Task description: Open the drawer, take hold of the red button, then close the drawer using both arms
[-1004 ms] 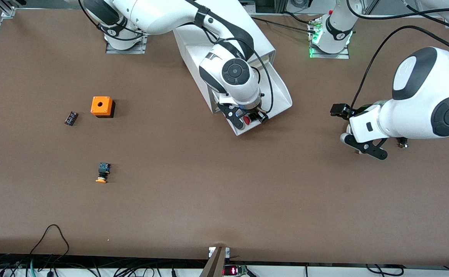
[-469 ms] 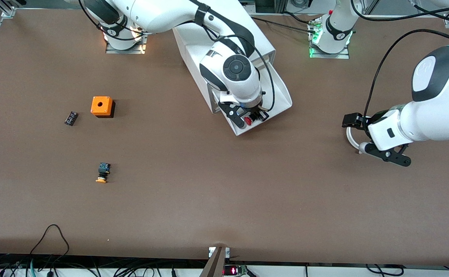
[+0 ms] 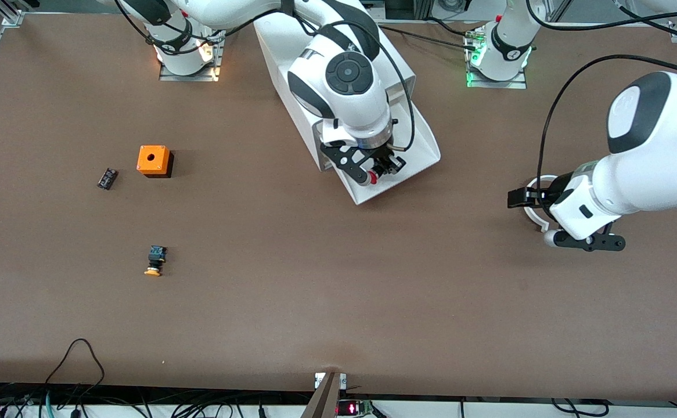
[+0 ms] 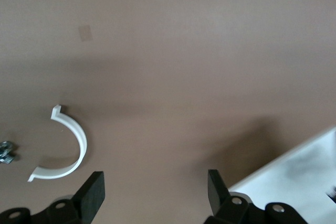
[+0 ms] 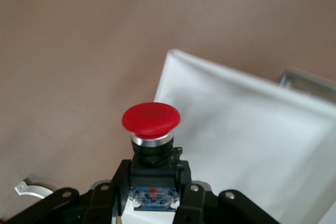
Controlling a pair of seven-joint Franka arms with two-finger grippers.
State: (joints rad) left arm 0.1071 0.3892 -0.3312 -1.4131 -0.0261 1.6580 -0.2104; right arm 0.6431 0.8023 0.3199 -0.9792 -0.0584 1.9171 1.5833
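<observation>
Right pincer (image 3: 375, 172) closed on the button (image 3: 373, 177), up in the air over the front end of the pulled-out drawer (image 3: 417, 152). In the right wrist view, button (image 5: 151, 150) gripped by its black-and-blue body between the two black fingers (image 5: 185, 195), with the round red mushroom cap (image 5: 151, 118) at the free end, a silver collar just under the cap, then a black housing and a small blue block with a red dot lowest down. Long axis running along the fingers, cap pointing away from the wrist and out past the fingertips. In the front view, only the red cap peeking out below the pincer, pointing toward roughly 7 o'clock.

Drawer: shallow white tray, slid out of the white cabinet (image 3: 292, 52), angled toward 5 o'clock across the brown counter (image 3: 315, 290).

Left pincer (image 4: 155, 190) high over bare counter toward the left arm's end, fingers spread wide, holding nothing. White curved plastic clip (image 4: 65, 150) lying on the counter just beside it, with a small metal piece (image 4: 6, 151) near the clip.

Toward the right arm's end: orange box with a hole (image 3: 154, 161), a small black part (image 3: 107, 178) beside it, and an orange-capped button (image 3: 154, 260) nearer the front camera.
</observation>
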